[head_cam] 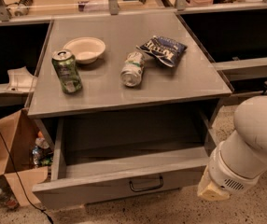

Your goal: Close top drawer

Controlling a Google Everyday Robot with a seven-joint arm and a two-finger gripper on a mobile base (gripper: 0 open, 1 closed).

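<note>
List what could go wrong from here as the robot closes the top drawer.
The hand is in view at the end of the arm, right of the open drawer. A push at that right corner, far from the handle, might skew and jam it. A hard shove could roll the lying can on top.
</note>
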